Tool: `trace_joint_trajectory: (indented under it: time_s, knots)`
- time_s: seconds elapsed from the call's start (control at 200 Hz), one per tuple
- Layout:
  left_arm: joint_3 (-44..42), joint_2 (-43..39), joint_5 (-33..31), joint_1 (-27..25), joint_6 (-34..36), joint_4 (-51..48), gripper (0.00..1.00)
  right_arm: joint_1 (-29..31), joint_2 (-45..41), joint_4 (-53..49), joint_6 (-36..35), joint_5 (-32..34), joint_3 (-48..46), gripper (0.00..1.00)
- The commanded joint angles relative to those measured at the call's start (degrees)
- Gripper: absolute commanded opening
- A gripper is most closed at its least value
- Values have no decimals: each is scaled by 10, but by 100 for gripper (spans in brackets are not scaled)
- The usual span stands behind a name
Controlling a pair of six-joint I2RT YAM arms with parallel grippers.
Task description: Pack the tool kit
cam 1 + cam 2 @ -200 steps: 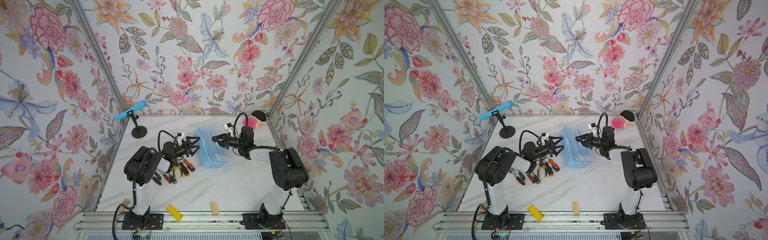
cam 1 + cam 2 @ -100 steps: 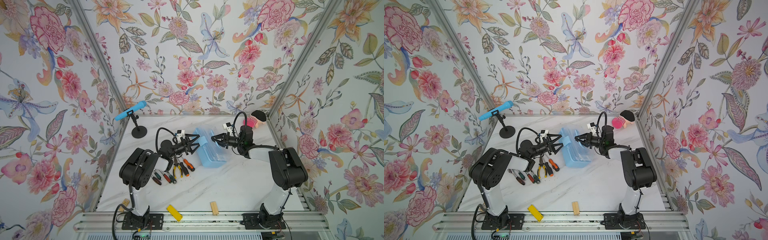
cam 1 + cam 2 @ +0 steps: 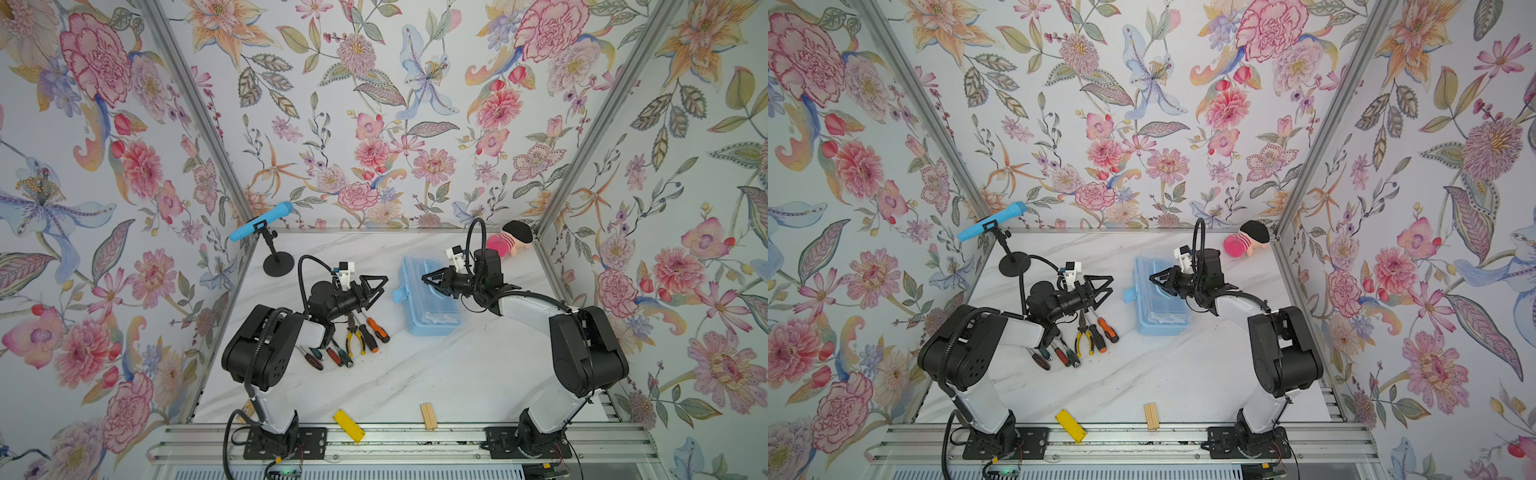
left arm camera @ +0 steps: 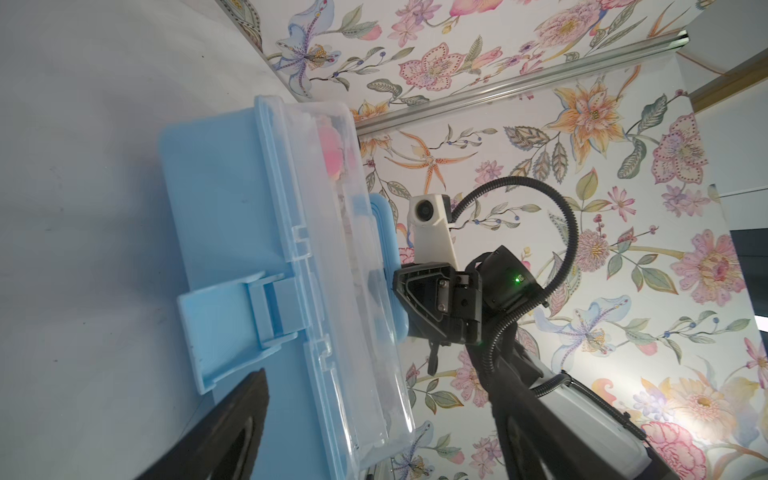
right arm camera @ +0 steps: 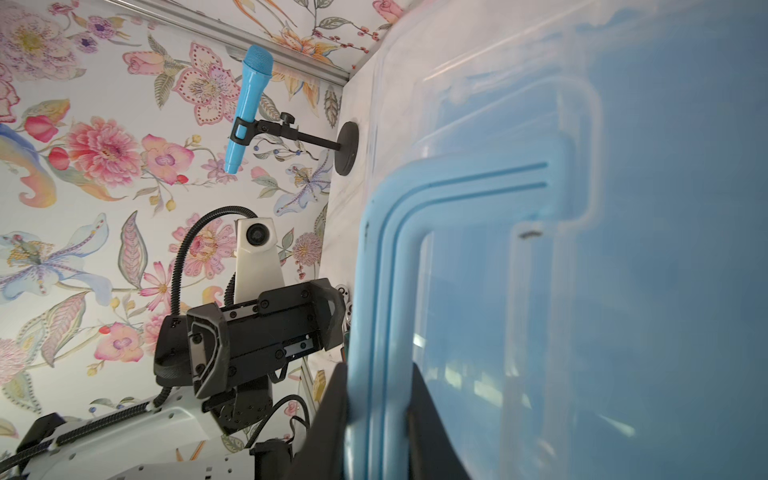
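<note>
Here, right tool (image 3: 427,277) clamps the handle (image 5: 457,187); left tool (image 3: 381,287) gapes nearby.

Clamped in the right pincer (image 3: 426,278), the smooth blue plastic handle (image 5: 386,291) tops a light-blue rectangular plastic tool box (image 3: 432,324) with a clear glossy plastic lid (image 4: 345,291). Beside the left pincer (image 3: 380,293) lie orange-and-black screwdrivers (image 3: 376,328) with matt grips and dull metal shafts, on a smooth white marble-look tabletop (image 3: 415,374). Both pincers look matt black plastic.
</note>
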Motion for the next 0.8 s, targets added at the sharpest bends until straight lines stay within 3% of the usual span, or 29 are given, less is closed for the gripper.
trace_joint_trajectory:
  time_s: [0.0, 0.11, 0.415, 0.641, 0.796]
  knots:
    - [13, -17, -13, 1, 71, -61, 87, 10, 9, -130, -68, 73, -3, 0]
    - [24, -31, -18, -2, 97, -101, 87, 15, 3, -69, -26, 37, -22, 0]
    - [53, -68, -36, -23, 153, -194, 94, 16, -7, 165, 170, -68, -72, 0]
    - [69, -58, -43, -40, 147, -190, 95, 16, -14, 255, 247, -98, -92, 0]
    - [99, -40, -43, -57, 142, -185, 95, 14, 10, 396, 343, -121, -118, 0]
